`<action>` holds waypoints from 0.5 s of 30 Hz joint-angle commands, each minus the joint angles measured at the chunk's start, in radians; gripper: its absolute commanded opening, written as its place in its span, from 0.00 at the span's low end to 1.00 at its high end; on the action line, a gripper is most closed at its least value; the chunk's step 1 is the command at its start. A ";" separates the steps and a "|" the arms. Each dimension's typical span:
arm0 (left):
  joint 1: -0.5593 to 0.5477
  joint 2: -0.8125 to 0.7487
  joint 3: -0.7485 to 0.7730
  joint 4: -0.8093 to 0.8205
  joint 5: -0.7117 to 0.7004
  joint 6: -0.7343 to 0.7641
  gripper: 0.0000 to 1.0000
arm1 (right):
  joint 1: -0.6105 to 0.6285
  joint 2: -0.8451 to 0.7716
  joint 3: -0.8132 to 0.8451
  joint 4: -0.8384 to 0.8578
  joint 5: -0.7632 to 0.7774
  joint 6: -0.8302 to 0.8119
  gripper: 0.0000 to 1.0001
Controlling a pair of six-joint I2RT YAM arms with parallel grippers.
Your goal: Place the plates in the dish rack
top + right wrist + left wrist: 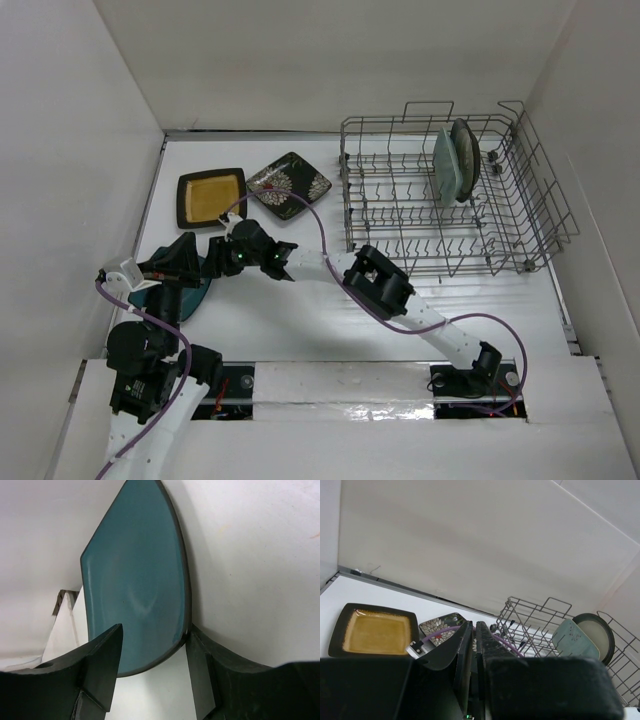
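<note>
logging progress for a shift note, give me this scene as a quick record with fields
in rack: mint plate and cream plate, on edge at the far right of the dish rack
flat: yellow-centre plate and flower plate, side by side on the table, left of the rack
being handled: teal plate, tilted up at near left
left gripper: fingers almost together, empty
right gripper: open, fingers straddling the teal plate's rim
loaded: two of five
</note>
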 commanded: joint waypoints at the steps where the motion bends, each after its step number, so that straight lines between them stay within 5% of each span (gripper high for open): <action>1: 0.003 -0.006 0.014 0.036 0.010 0.012 0.06 | -0.011 0.050 0.028 0.023 -0.063 0.025 0.53; 4: 0.003 -0.009 0.012 0.036 0.014 0.012 0.06 | -0.021 0.059 0.030 0.037 -0.071 0.050 0.24; 7: 0.003 -0.014 0.012 0.034 0.017 0.010 0.06 | -0.021 0.048 -0.002 0.060 -0.048 0.062 0.13; 15: 0.003 -0.001 0.012 0.037 0.039 0.007 0.06 | -0.021 -0.159 -0.338 0.264 0.012 0.067 0.04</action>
